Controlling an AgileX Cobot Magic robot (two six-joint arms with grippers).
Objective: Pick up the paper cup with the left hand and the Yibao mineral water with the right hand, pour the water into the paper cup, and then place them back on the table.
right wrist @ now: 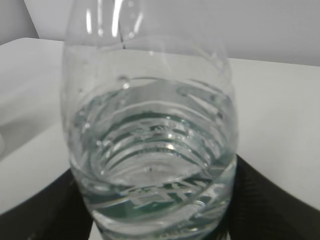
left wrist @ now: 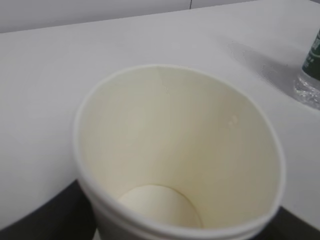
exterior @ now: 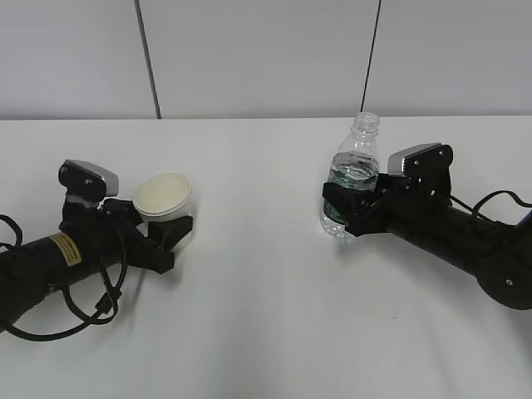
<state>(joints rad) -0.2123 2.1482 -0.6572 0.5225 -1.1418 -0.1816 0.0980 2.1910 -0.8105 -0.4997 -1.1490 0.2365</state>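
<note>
The cream-white paper cup (exterior: 165, 195) sits between the black fingers of my left gripper (exterior: 155, 219), which is not yet shut on it. Its mouth fills the left wrist view, where the cup (left wrist: 175, 145) is empty, with dark fingers (left wrist: 45, 215) at its lower sides. Whether its base touches the table (exterior: 266, 316) is hidden. The Yibao mineral water (exterior: 353, 179) stands upright and uncapped, partly filled. My right gripper (exterior: 347, 209) is shut on its green label band. In the right wrist view the bottle (right wrist: 150, 125) sits tight between the fingers (right wrist: 272, 200).
The white table stretches wide between the two arms and in front of them. A grey panelled wall (exterior: 266, 50) rises behind its far edge. A black cable (exterior: 83, 312) loops beside the left arm. The bottle (left wrist: 312, 70) shows at the right edge of the left wrist view.
</note>
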